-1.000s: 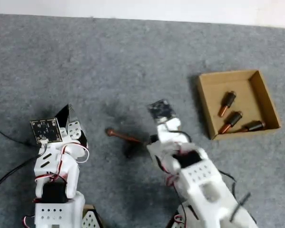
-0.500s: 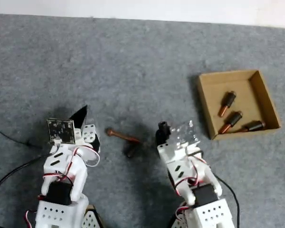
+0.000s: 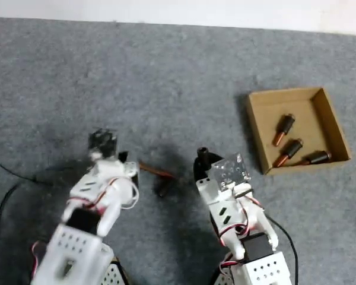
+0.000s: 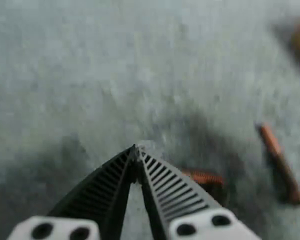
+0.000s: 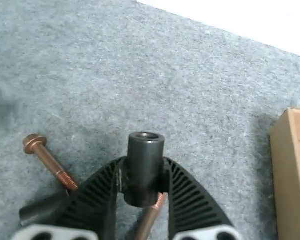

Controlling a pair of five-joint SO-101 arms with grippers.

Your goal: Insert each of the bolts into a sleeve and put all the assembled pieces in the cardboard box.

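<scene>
**Sleeve gripped upright near the box, two bolts loose on the surface**

The right end effector [image 5: 144, 165] pinches a dark sleeve [image 5: 146, 150] upright between its ribbed fingers [image 5: 187, 200], bore facing up, near the cardboard box [image 3: 255, 133] but apart from its wall. A copper shank shows just under the held sleeve in the right wrist view; it belongs to a bolt lying loose on the surface. Farther from the box than the held sleeve, another copper bolt [image 3: 155, 171] lies flat on the grey surface [image 3: 166, 71]. A second sleeve [image 3: 163, 189] lies on its side just beside the bolt's shank end. Farther again from the box, beyond the bolt, the left end effector [image 4: 136, 151] hangs over the surface with its fingers pressed together at the tips, gripping nothing. Inside the box rest three assembled pieces [image 3: 283, 129], each a dark sleeve with a copper bolt end showing. Two lie near the middle of the box floor and one lies close to the wall nearest the arms
</scene>
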